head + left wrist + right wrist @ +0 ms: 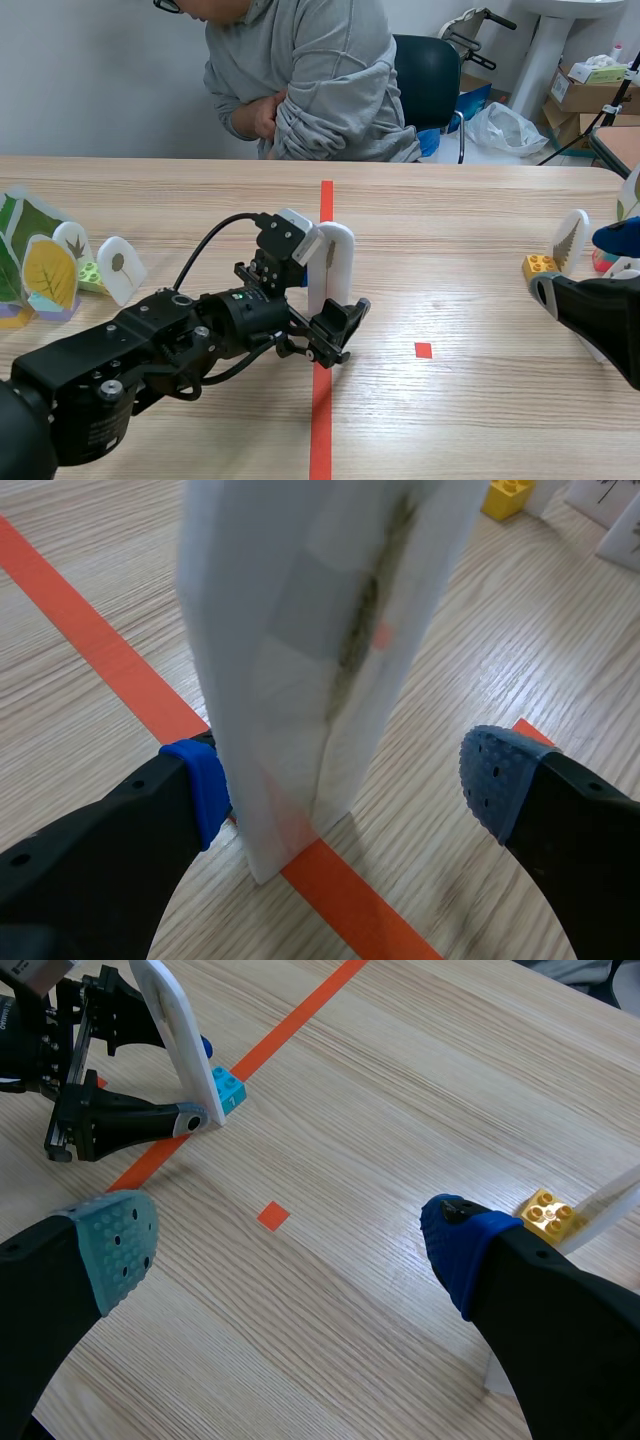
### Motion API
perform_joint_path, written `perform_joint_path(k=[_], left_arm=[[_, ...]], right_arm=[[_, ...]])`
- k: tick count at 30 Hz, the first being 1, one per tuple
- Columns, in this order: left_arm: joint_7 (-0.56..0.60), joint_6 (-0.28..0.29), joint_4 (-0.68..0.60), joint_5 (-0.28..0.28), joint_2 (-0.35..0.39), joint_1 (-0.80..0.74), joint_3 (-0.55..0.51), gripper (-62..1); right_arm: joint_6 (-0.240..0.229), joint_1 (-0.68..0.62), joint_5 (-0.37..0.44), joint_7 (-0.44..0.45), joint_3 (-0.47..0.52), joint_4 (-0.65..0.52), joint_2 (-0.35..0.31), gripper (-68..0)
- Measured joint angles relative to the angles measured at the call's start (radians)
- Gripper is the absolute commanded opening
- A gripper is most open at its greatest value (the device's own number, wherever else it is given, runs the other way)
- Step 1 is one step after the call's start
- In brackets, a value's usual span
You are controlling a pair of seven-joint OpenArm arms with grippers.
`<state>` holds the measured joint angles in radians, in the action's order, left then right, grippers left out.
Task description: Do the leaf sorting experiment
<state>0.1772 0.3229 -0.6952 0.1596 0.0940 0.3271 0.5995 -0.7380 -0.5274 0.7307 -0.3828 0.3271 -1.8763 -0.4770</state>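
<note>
A tall white leaf card (332,262) stands upright on the orange tape line, with a small blue brick (227,1088) at its base. My left gripper (326,318) is open around the foot of this card. In the left wrist view the card (320,660) rises between the fingers; one blue pad (205,792) rests against its side and the other pad (492,778) stands well clear. My right gripper (288,1248) is open and holds nothing, low over the table at the right (548,292), next to a yellow brick (548,1212).
Several leaf cards (50,270) and a green brick (92,276) stand at the table's left edge. More cards (572,240) and the yellow brick (537,266) are at the right. A person in a grey sweatshirt (310,80) sits across the table.
</note>
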Motion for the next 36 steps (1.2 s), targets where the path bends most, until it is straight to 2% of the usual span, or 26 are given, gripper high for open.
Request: perform_joint_path(k=[3, 6, 8, 20, 33, 36], left_arm=[[0.009, 0.0, 0.0, -0.017, 0.0, 0.0, 0.0, -16.4], [0.021, 0.0, 0.0, -0.026, 0.0, 0.0, 0.0, -29.1], [0.026, -0.001, 0.0, -0.029, 0.0, 0.0, 0.0, -35.2], [0.037, -0.015, 0.0, -0.029, 0.0, 0.0, 0.0, -55.3], [0.065, -0.015, 0.0, -0.029, 0.001, -0.005, -0.001, -56.5], [0.067, -0.016, -0.014, -0.029, 0.001, -0.027, -0.033, -56.5]], right_arm=[[0.0, 0.0, 0.0, 0.0, 0.0, 0.0, 0.0, -14.2], [0.0, 0.0, 0.0, 0.0, 0.0, 0.0, 0.0, -14.2], [0.0, 0.0, 0.0, 0.0, 0.0, 0.0, 0.0, -14.2], [0.0, 0.0, 0.0, 0.0, 0.0, 0.0, 0.0, -14.2], [0.0, 0.0, 0.0, 0.0, 0.0, 0.0, 0.0, -14.2], [0.0, 0.0, 0.0, 0.0, 0.0, 0.0, 0.0, -14.2]])
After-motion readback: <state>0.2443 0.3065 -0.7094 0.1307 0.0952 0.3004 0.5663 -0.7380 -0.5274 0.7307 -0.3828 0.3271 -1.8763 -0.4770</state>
